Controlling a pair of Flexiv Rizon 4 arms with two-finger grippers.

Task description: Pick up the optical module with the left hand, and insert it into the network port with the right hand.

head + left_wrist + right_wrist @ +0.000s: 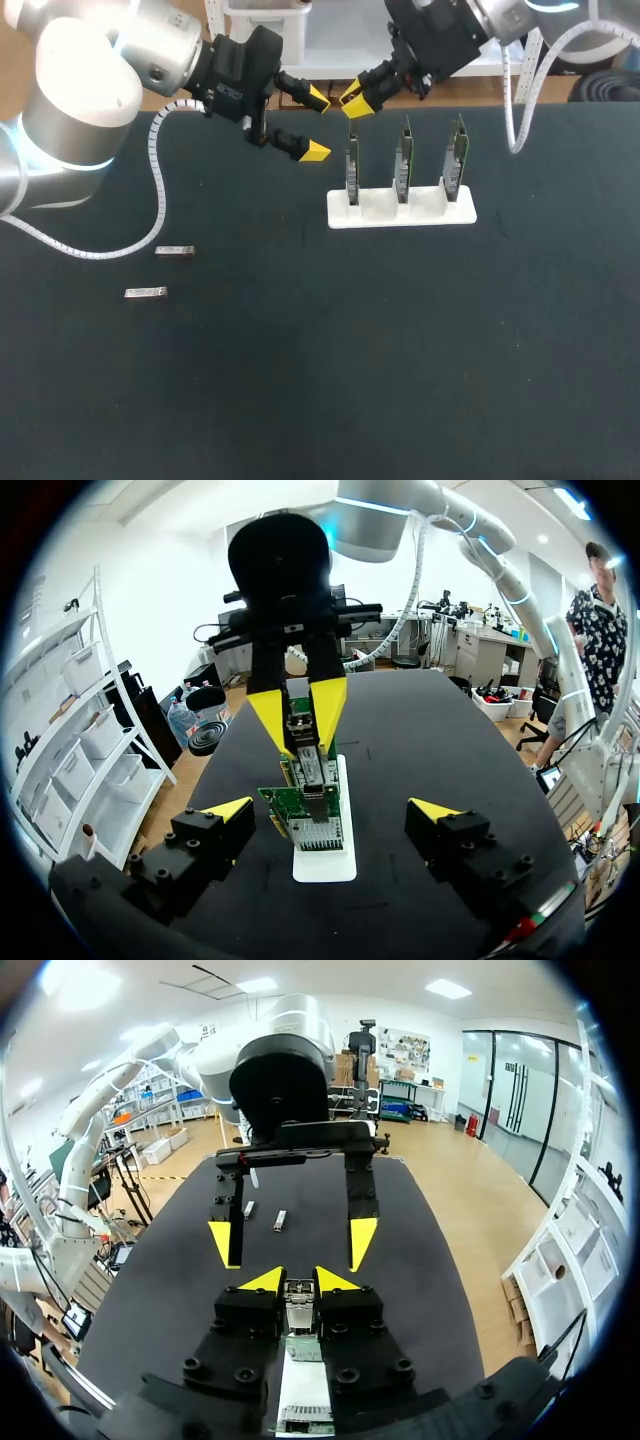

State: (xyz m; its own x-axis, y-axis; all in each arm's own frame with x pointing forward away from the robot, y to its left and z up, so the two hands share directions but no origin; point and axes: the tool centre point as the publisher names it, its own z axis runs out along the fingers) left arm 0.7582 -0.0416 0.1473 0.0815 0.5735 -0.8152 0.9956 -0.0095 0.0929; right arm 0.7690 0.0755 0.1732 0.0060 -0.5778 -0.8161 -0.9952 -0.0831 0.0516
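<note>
As far as the head view is showing, the handoff's done: my left gripper (313, 124) is hanging wide open, while my right gripper (353, 100) is pinching something tiny above the board (352, 172) under its tips. Left wrist view is revealing the optical module (300, 720) clamped between the right's tips, just above the network port (312, 775), probably not seated yet. Right wrist view is adding spare modules (280, 1221) lying beyond my left gripper.

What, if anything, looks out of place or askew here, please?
Nothing stands out: three boards stand upright in the white holder, two spare modules lie flat on the table, and the right end effector holds a module squarely.
</note>
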